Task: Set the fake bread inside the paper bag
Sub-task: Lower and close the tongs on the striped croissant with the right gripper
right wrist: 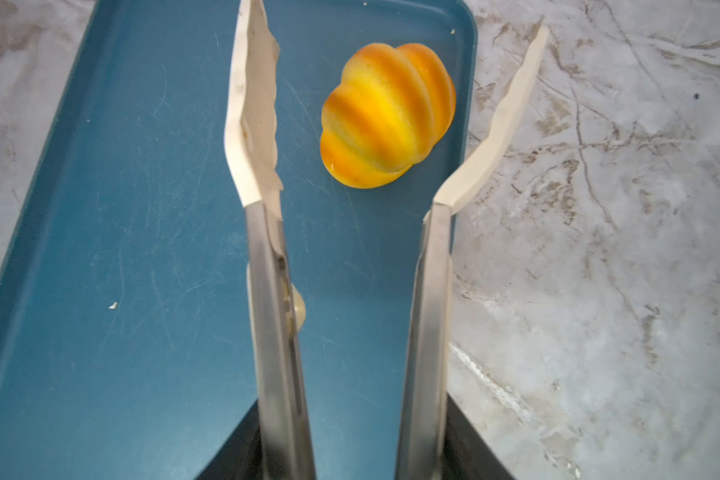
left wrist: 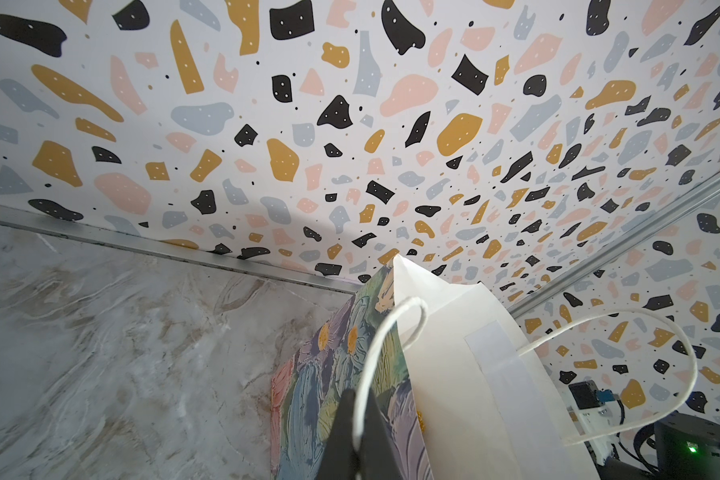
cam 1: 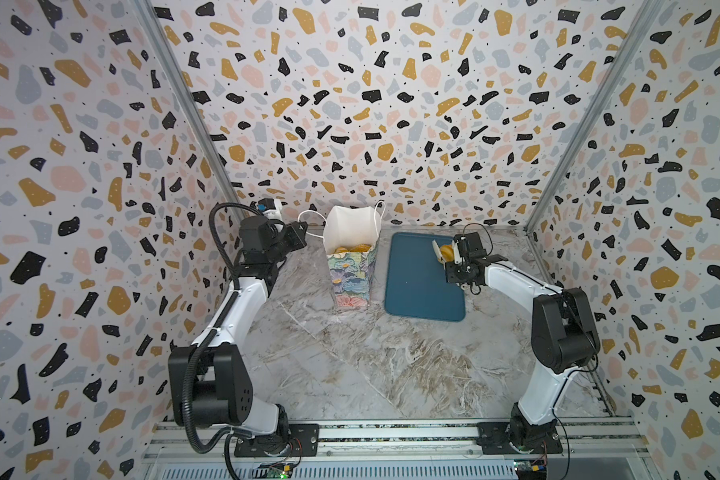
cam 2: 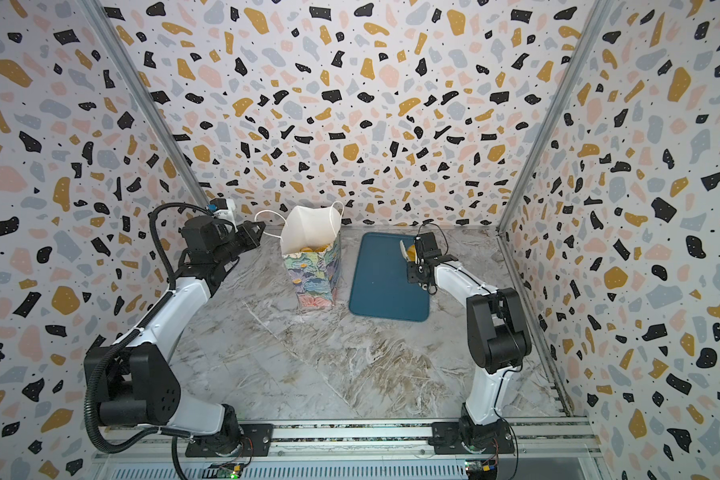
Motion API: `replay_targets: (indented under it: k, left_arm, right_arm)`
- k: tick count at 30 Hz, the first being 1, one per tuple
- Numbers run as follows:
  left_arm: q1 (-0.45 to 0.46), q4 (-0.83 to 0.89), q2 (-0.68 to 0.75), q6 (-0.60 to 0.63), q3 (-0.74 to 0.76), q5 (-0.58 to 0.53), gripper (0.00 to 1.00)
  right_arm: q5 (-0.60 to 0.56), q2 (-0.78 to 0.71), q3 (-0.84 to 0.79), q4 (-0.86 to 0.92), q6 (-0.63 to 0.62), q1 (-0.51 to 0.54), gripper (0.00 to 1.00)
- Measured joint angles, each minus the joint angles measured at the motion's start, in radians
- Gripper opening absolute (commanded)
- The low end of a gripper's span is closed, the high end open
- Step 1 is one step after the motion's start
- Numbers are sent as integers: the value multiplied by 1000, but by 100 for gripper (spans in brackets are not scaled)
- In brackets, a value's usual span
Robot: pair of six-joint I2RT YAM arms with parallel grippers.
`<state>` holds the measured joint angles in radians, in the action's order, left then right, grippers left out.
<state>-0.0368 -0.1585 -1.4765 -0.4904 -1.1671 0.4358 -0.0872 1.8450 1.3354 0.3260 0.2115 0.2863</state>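
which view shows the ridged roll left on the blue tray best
The right wrist view: the ridged roll shows large, sharp and unobstructed, on the blue tray between the open tongs. Both top views show only a small, partly hidden orange patch; the left wrist view misses it entirely.

A ridged golden-yellow roll (right wrist: 387, 114) with browner stripes lies on the blue tray (right wrist: 121, 208) just ahead of my right fingers (right wrist: 235, 453), between the spread tips of the tongs (right wrist: 267, 332) they hold and apart from both. The paper bag (cam 1: 352, 274) stands upright and open, floral outside, white inside, with one cord handle (left wrist: 410, 301) pinched in my left fingers (left wrist: 337, 436). More golden bread (cam 1: 352, 248) sits inside.
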Motion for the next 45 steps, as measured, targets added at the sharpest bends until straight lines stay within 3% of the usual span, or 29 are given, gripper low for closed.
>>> replay_targets:
  k: [27, 45]
  left_arm:
    - [0, 0, 0, 0, 0, 0, 0]
    - [0, 0, 0, 0, 0, 0, 0]
  right_arm:
    - [12, 133, 111, 57, 0, -20, 52]
    - [53, 182, 146, 59, -7, -40, 28]
